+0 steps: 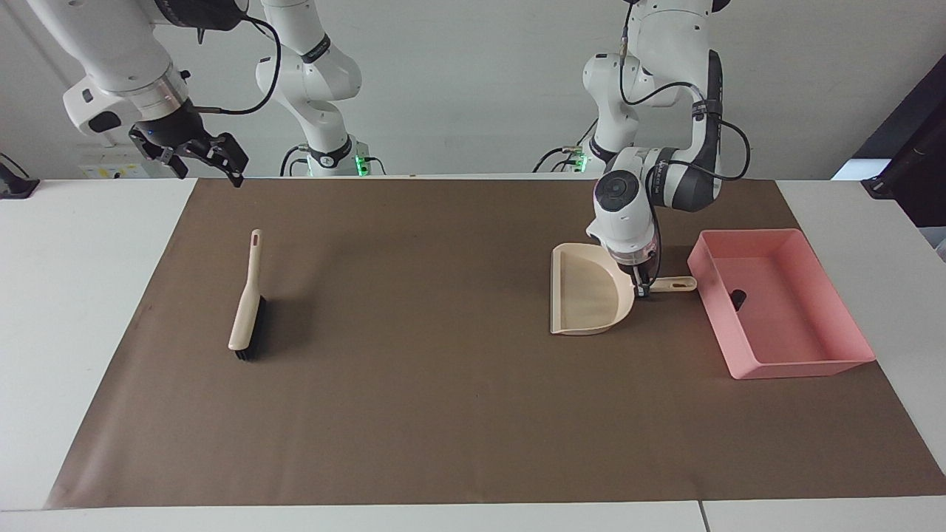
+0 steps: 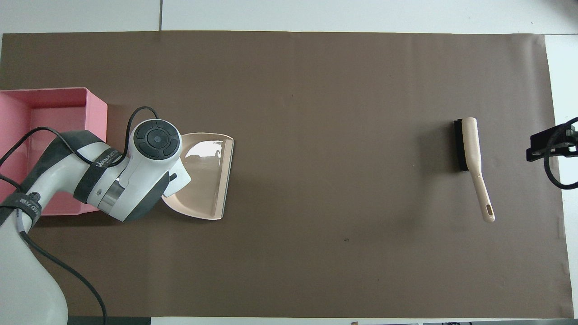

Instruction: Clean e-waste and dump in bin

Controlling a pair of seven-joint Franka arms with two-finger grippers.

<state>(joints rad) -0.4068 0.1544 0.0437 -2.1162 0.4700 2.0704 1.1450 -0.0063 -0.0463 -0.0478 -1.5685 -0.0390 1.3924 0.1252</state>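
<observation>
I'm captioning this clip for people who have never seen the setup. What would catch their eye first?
The pink bin at the left arm's end of the table stands out, with a small dark piece inside it. Beside it the left gripper is down on the handle of the beige dustpan. At the right arm's end a brush lies on the brown mat, and the right gripper is up in the air.
</observation>
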